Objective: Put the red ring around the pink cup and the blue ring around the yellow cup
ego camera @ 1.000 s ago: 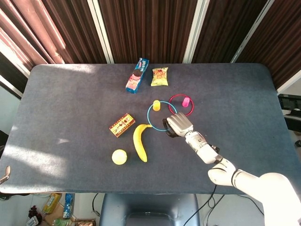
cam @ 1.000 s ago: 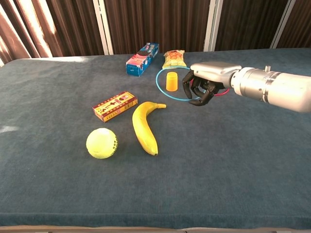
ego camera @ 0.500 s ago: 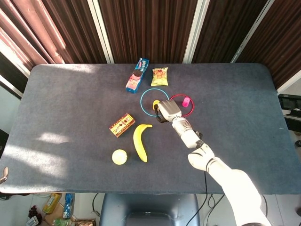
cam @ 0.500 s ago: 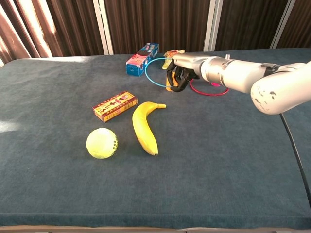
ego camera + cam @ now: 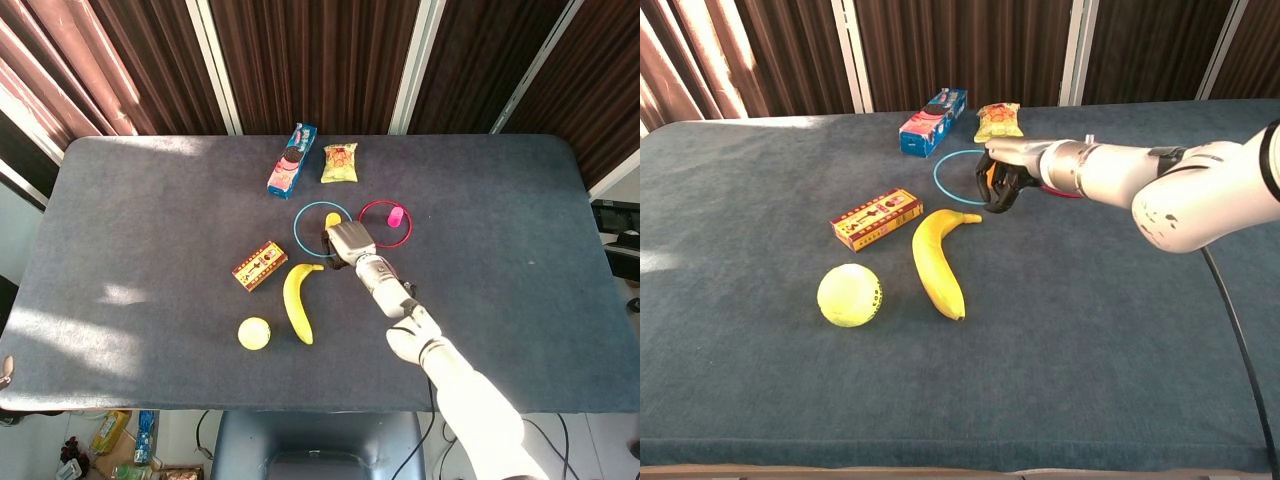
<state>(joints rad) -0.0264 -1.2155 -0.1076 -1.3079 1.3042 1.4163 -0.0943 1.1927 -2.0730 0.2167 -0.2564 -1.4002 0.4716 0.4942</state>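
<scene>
The blue ring (image 5: 296,228) lies on the dark table around the yellow cup (image 5: 332,218), which stands off-centre near the ring's right side. My right hand (image 5: 346,241) sits at the ring's near right edge, fingers curled over the rim and holding it. In the chest view the hand (image 5: 1002,181) hides most of the yellow cup, while the blue ring (image 5: 935,172) shows to its left. The red ring (image 5: 386,247) lies around the pink cup (image 5: 396,216) just right of the hand. The left hand appears only at the far left edge of the head view.
A banana (image 5: 297,300), a yellow ball (image 5: 254,332) and a small patterned box (image 5: 260,265) lie left and in front of the hand. A blue cookie pack (image 5: 291,160) and a snack bag (image 5: 340,162) sit behind the rings.
My right hand has moved back and to the left, taking the blue ring with it. The yellow cup went from the ring's far edge to well inside it.
</scene>
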